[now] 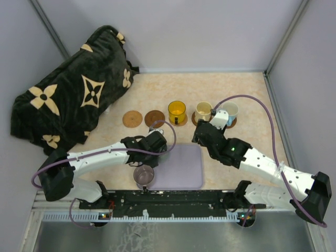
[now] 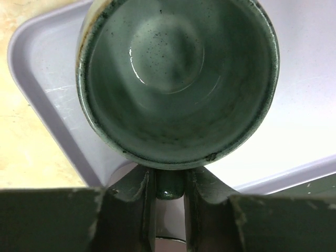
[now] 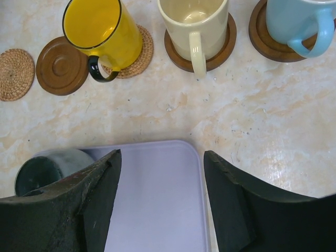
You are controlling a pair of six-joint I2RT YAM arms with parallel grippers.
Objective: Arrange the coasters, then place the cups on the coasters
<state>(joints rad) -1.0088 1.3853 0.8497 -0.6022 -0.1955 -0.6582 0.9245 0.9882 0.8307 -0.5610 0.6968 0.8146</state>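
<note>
One dark green cup [image 2: 178, 79] stands before the left pincer [image 2: 169, 181], which clamps its handle.

**Backdrop: walled bench cell**

Pale grey wall panels [image 1: 210, 31] on three sides. Beige marbled tabletop [image 1: 252, 94]. Black plush blanket with cream flower motifs [image 1: 68, 100] heaped at the far-left corner. Black rail [image 1: 173, 199] along the near edge. Light flat, even.

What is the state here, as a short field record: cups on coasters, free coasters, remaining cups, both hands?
cups on coasters: yellow cup, cream cup, light blue cup
free coasters: woven coaster, dark wooden coaster
left hand: closed on handle of dark green cup, over lavender tray
purple-grey cup: at the tray's left edge
right hand: open, empty
</note>
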